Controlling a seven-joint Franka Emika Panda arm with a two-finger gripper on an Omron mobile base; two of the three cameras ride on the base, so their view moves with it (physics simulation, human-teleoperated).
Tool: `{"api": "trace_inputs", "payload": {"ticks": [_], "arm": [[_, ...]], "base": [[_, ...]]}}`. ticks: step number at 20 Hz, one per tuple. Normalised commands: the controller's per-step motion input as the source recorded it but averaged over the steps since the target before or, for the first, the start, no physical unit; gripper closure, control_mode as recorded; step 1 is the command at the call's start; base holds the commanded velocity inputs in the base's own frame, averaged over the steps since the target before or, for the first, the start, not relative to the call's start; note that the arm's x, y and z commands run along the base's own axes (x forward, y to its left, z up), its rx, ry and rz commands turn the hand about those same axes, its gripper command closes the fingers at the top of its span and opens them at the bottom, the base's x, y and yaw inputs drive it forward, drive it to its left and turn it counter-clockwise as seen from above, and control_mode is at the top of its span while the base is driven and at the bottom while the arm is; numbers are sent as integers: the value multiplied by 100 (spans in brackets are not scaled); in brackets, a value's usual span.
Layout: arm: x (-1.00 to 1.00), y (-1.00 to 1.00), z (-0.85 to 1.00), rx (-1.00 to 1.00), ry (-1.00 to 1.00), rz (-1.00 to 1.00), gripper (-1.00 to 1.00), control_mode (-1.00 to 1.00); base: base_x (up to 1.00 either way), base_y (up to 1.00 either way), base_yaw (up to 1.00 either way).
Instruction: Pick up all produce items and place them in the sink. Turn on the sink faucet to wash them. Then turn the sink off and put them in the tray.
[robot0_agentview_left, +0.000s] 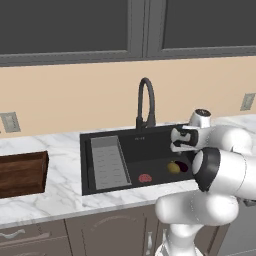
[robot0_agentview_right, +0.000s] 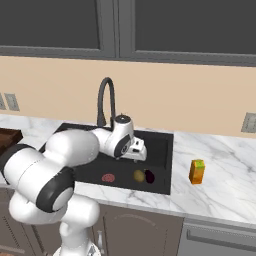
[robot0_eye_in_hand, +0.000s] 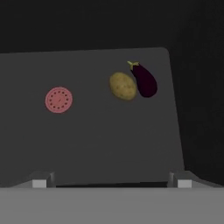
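Note:
Both produce items lie side by side on the floor of the black sink (robot0_agentview_left: 150, 150), touching: the olive-yellow lump (robot0_eye_in_hand: 122, 86) (robot0_agentview_left: 173, 167) (robot0_agentview_right: 139, 175) and the dark purple lump (robot0_eye_in_hand: 145, 79) (robot0_agentview_left: 183, 166) (robot0_agentview_right: 149, 176). My gripper (robot0_eye_in_hand: 111, 180) (robot0_agentview_right: 139, 152) hovers above the basin, open, its fingers wide apart with nothing between them, the produce ahead of it. The black gooseneck faucet (robot0_agentview_left: 146, 100) (robot0_agentview_right: 106, 100) stands behind the sink; no water shows. The brown wooden tray (robot0_agentview_left: 20, 172) sits on the counter left of the sink.
A flat red disc (robot0_eye_in_hand: 58, 99) (robot0_agentview_left: 145, 177) lies on the sink floor left of the produce. A grey ribbed rack (robot0_agentview_left: 108, 162) lines the sink's left side. An orange block with a green top (robot0_agentview_right: 197, 171) stands on the marble counter to the right.

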Motion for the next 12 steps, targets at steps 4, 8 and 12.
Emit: {"api": "trace_inputs", "payload": {"ticks": [4,8,12], "arm": [[22,0,-28,-5,0,0,-100,-100],[31,0,-25,-3,0,0,-100,-100],[35,0,-20,0,0,0,-100,-100]], "base": [[0,0,0],[0,0,0],[0,0,0]]}}
